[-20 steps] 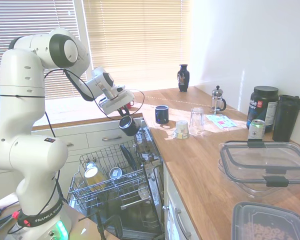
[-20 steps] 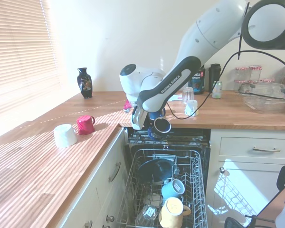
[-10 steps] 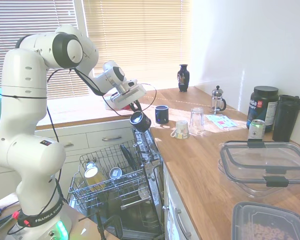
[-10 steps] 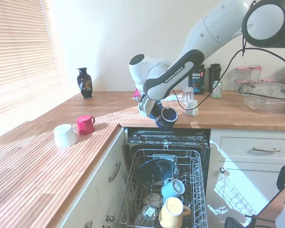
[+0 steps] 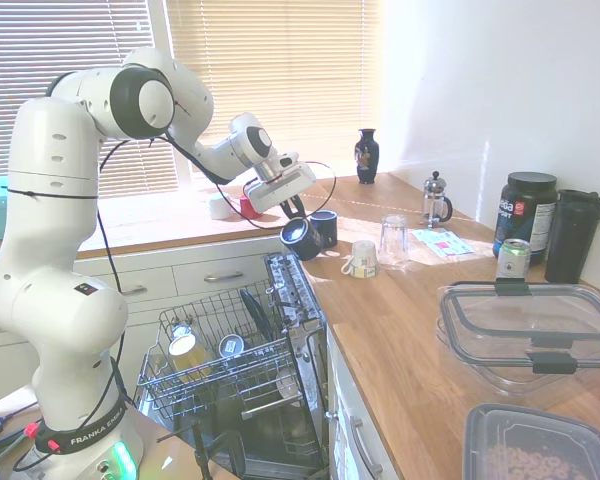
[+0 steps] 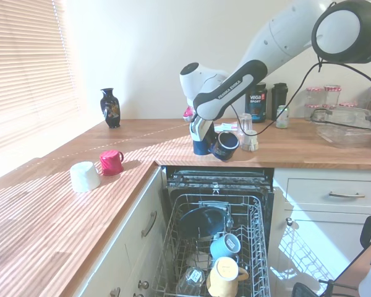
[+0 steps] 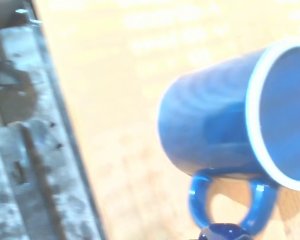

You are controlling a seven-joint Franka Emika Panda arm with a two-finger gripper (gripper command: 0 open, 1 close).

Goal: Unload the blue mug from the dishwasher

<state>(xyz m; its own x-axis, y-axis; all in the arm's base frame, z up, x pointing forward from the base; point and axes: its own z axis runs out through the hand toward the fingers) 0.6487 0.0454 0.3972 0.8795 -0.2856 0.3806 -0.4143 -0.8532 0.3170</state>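
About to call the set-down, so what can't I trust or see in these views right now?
- Gripper grip on the blue mug: fingers hidden behind the mug and wrist, both exterior views.
- Cobalt mug: partly covered by the held mug, first exterior view.
- Wrist view: blurred; held mug cut off at the bottom edge.

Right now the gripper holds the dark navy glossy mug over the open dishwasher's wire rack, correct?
Not quite. The gripper does hold the dark navy glossy mug, but at the wooden counter edge, beside the cobalt-blue mug, not over the wire rack. The second exterior view shows it.
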